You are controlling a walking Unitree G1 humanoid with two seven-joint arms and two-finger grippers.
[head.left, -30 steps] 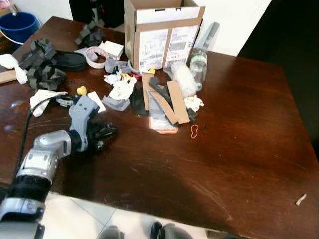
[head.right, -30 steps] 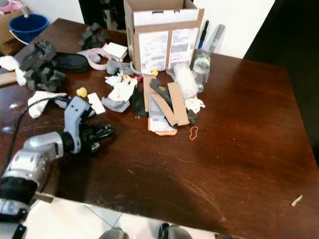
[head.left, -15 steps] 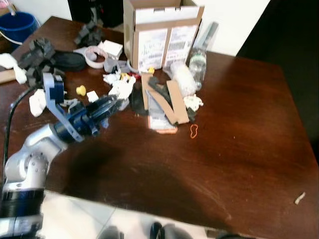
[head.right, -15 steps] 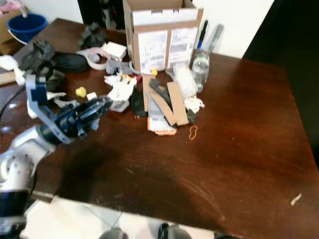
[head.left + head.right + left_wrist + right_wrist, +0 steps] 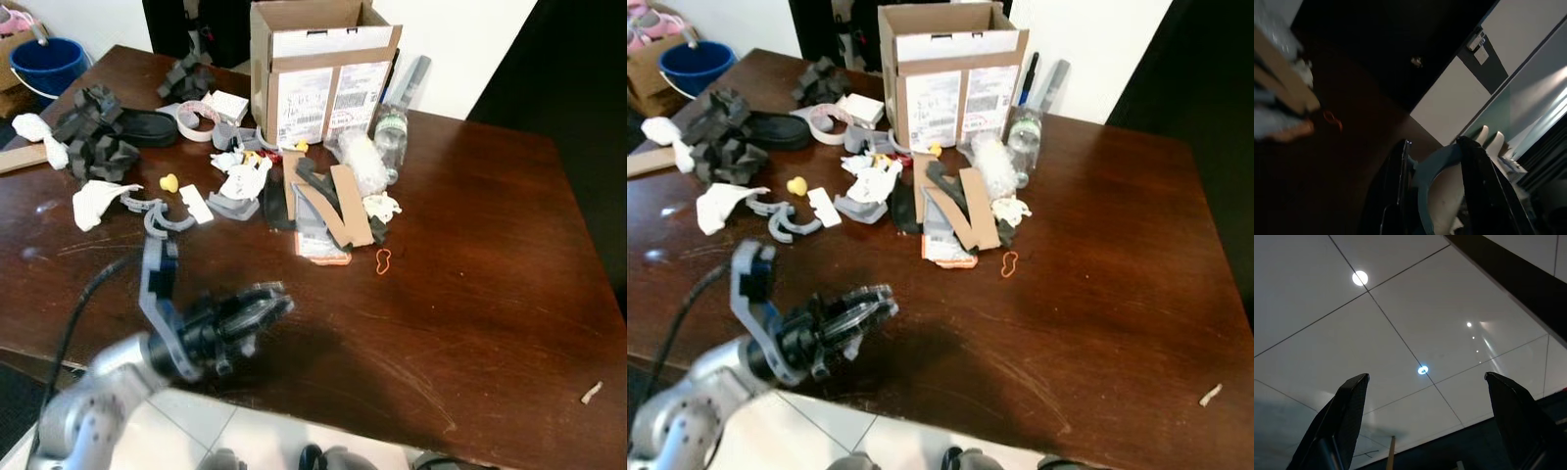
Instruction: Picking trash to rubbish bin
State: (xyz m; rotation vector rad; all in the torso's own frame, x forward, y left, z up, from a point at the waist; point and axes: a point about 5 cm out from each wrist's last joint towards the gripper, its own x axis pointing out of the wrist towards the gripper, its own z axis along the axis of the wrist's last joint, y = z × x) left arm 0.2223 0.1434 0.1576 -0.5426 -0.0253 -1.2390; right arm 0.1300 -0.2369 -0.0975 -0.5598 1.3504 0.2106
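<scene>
One curved grey piece (image 5: pixel 1437 196) pinched in blurred left end effector (image 5: pixel 257 311).

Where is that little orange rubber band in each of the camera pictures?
Left eye view: orange rubber band lies right of centre on the table.
Right eye view: same spot.
Left wrist view: blurred orange loop, beyond the left gripper holding a grey curved piece.
Right wrist view: right gripper faces pale tiles instead.
Shared landmark: the cardboard strips beside the band.
</scene>
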